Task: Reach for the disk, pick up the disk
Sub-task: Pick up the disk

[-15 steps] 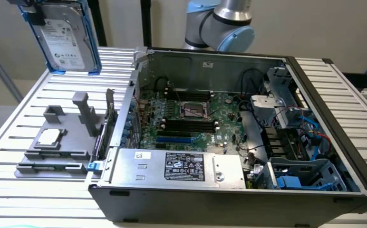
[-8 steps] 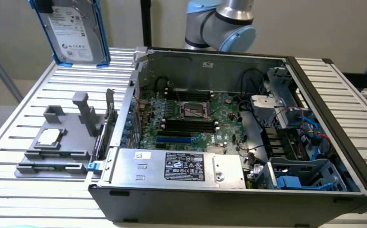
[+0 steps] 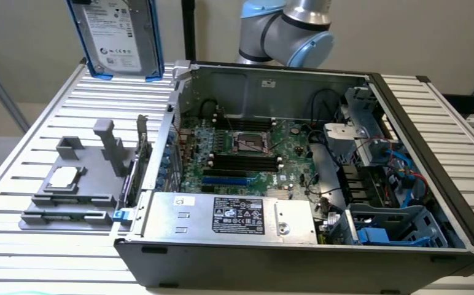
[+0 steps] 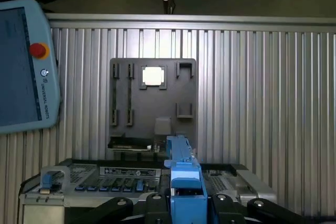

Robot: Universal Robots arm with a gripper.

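The end effector (image 4: pixel 185 209) is clenched on the disk (image 3: pixel 116 34) — a hard drive in a bright blue bracket, held upright and clear of the bench (image 3: pixel 32 129) at its far end, on the exterior view's left. Its white label carries print too small to read. In the wrist view a teach pendant (image 4: pixel 21 66) reads "UNIVERSAL ROBOTS" beside a red button (image 4: pixel 38 50). Nearer stand a grey fixture plate (image 3: pixel 97 184) bearing a processor chip (image 3: pixel 63 177) and, just beside it, an open computer case (image 3: pixel 433 184) — motherboard (image 3: pixel 245 153) and labelled power supply (image 3: pixel 237 215) exposed.

Matt metal disk (image 3: pixel 121 34), plastic bracket (image 3: pixel 158 37)
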